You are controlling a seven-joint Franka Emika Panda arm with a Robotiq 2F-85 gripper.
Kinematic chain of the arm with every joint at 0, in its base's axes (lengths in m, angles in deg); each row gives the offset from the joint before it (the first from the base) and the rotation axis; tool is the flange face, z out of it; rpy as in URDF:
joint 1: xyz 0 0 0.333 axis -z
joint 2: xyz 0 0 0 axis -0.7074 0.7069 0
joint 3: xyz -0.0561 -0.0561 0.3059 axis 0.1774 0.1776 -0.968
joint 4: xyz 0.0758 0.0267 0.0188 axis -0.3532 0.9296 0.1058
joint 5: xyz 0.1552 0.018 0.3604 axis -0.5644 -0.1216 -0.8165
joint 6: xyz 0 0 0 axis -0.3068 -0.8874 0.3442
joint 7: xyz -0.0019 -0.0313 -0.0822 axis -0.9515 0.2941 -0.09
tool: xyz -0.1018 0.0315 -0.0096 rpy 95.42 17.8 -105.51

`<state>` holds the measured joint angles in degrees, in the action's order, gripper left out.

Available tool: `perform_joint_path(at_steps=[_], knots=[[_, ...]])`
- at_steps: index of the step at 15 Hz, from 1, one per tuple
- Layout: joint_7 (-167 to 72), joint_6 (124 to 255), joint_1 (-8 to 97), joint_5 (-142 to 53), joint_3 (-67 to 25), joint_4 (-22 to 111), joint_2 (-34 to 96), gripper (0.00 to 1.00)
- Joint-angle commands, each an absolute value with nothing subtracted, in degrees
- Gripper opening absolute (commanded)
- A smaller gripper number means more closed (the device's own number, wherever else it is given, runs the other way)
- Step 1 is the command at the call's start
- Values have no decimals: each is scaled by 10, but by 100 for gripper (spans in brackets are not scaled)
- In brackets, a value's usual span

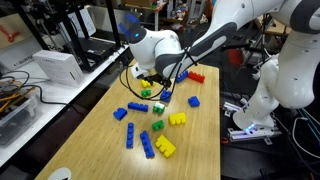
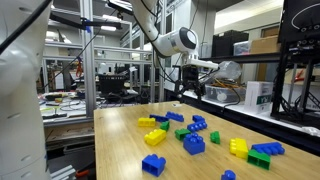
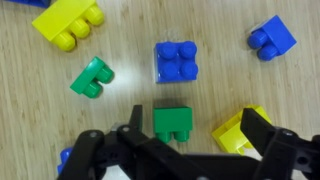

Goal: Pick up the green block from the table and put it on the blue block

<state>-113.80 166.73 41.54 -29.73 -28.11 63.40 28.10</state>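
At the bottom of the wrist view the gripper (image 3: 191,116) is hanging with its jaws spread wide, straddling the green block (image 3: 174,123) on the worktop (image 3: 120,45). I'd say it is lining up the pick, with lowering and closing next. The blue block (image 3: 177,60) is sitting just above, mid-frame.

I look down on a pale wooden table (image 3: 120,50) scattered with bricks. In my wrist view a yellow brick (image 3: 70,22) lies in the top left corner, and a tilted blue brick (image 3: 272,38) lies at the top right. In an exterior view a red brick (image 1: 196,76) sits toward the table's far end and a long blue bar (image 1: 130,137) lies nearer. A white box (image 1: 58,65) stands off to the side, near a tangle of cables (image 1: 12,95).
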Motion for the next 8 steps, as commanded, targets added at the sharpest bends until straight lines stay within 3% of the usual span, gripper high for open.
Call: perform_joint_path(at_steps=[1, 8], knots=[[-1167, 1685, 428, -352, -298, 659, 261, 100], [-1149, 1674, 421, -342, -295, 640, 277, 100]])
